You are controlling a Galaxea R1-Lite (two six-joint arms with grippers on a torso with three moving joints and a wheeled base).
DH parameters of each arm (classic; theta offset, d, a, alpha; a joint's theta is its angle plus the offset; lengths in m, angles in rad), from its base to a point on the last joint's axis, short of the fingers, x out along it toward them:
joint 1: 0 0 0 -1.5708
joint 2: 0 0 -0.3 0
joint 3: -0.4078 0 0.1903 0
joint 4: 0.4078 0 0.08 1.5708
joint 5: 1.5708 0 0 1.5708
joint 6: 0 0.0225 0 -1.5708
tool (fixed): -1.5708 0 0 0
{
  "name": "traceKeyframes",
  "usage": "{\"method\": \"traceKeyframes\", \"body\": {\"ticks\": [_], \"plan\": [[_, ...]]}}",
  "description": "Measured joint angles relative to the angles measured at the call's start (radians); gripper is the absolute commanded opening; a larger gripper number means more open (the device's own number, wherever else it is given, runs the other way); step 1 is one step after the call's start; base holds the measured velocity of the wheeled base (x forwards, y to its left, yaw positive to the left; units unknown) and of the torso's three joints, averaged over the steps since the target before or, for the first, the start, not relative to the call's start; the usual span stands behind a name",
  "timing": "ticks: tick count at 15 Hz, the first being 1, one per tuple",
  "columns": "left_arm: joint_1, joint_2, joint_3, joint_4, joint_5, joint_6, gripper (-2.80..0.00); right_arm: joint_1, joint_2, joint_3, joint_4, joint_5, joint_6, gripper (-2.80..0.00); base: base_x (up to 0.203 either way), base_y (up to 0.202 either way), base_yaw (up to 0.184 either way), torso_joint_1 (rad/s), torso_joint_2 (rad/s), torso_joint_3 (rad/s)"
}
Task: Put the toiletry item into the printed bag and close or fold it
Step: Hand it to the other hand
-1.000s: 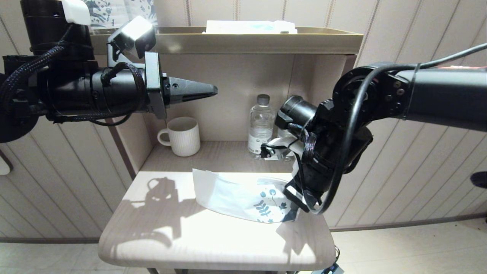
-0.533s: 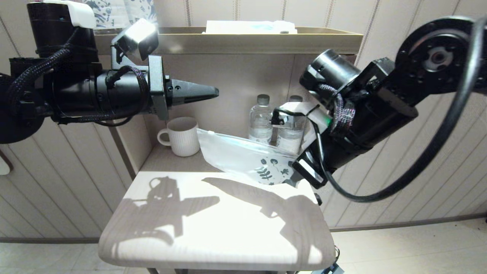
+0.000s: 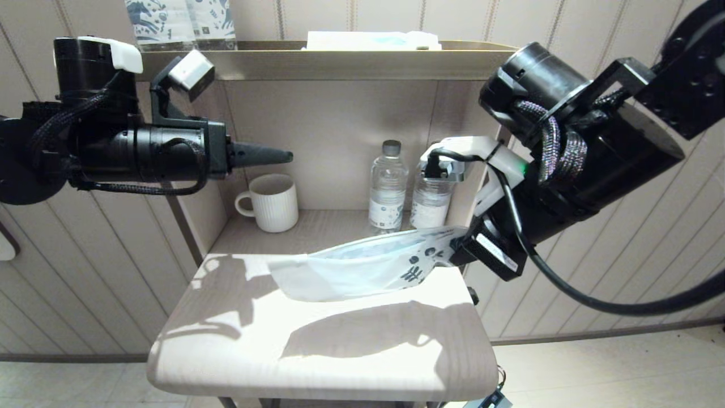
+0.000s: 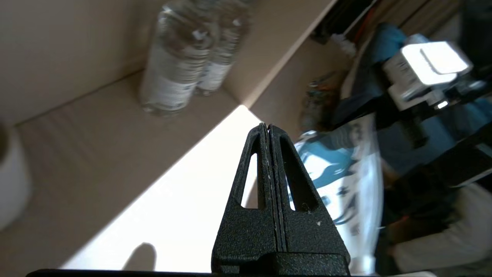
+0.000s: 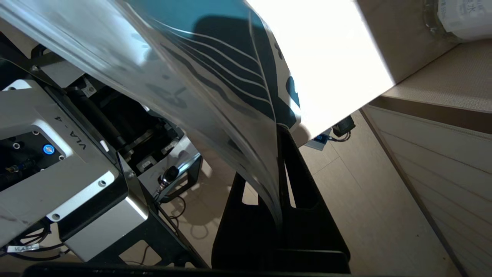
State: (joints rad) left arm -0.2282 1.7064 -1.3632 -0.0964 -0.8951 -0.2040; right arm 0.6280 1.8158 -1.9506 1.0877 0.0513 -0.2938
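So the right end effector [image 3: 453, 254] is clamped shut on the printed end of the printed bag [image 3: 362, 269], holding it off the table [image 3: 317, 351] at the right edge. From there the bag runs long-ways out to the left, sagging toward the table middle. The left end effector [image 3: 286, 154] is up high on the left, closed and empty, pointing right, well apart from the bag. Can't spot the toothbrush anywhere, maybe it's already inside.

I work in what looks like a hotel room: a panelled wall niche with water bottles [image 3: 388, 187], a mug [image 3: 272, 202], a small table [image 3: 317, 351].
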Motion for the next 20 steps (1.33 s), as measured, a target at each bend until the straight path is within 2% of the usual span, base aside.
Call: {"method": "traceKeyframes", "body": {"ticks": [2, 6, 7, 11, 14, 16, 17, 20], "plan": [[0.022, -0.003, 0.006, 0.079, -0.010, 0.135, -2.80, -0.009, -0.008, -0.002, -0.001, 0.000, -0.001, -2.80, 0.000, 0.000, 0.000, 0.000, 0.00, 0.000], [0.077, -0.029, 0.081, 0.128, -0.140, 0.392, -2.80, -0.033, -0.007, -0.006, -0.012, 0.000, -0.015, -2.80, 0.000, 0.000, 0.000, 0.000, 0.00, 0.000], [0.084, -0.038, 0.096, 0.149, -0.153, 0.450, -2.80, -0.041, -0.004, -0.006, -0.018, 0.001, -0.020, -2.80, 0.000, 0.000, 0.000, 0.000, 0.00, 0.000], [0.090, -0.095, 0.175, 0.253, -0.181, 0.716, -2.80, -0.065, 0.003, -0.005, -0.023, 0.010, -0.030, -2.80, 0.000, 0.000, 0.000, 0.000, 0.00, 0.000], [0.090, -0.145, 0.264, 0.288, -0.152, 0.955, -2.80, -0.066, 0.005, 0.001, -0.022, 0.011, -0.032, -2.80, 0.000, 0.000, 0.000, 0.000, 0.00, 0.000], [0.070, -0.174, 0.288, 0.292, -0.139, 0.995, -2.80, -0.065, 0.008, 0.002, -0.021, 0.011, -0.034, -2.80, 0.000, 0.000, 0.000, 0.000, 0.00, 0.000], [0.064, -0.182, 0.292, 0.293, -0.128, 0.996, 0.00, -0.064, 0.010, 0.000, -0.023, 0.011, -0.035, -2.80, 0.000, 0.000, 0.000, 0.000, 0.00, 0.000], [0.051, -0.194, 0.298, 0.297, -0.110, 0.997, 0.00, -0.053, 0.011, -0.003, -0.021, 0.011, -0.041, -2.80, 0.000, 0.000, 0.000, 0.000, 0.00, 0.000]]}}
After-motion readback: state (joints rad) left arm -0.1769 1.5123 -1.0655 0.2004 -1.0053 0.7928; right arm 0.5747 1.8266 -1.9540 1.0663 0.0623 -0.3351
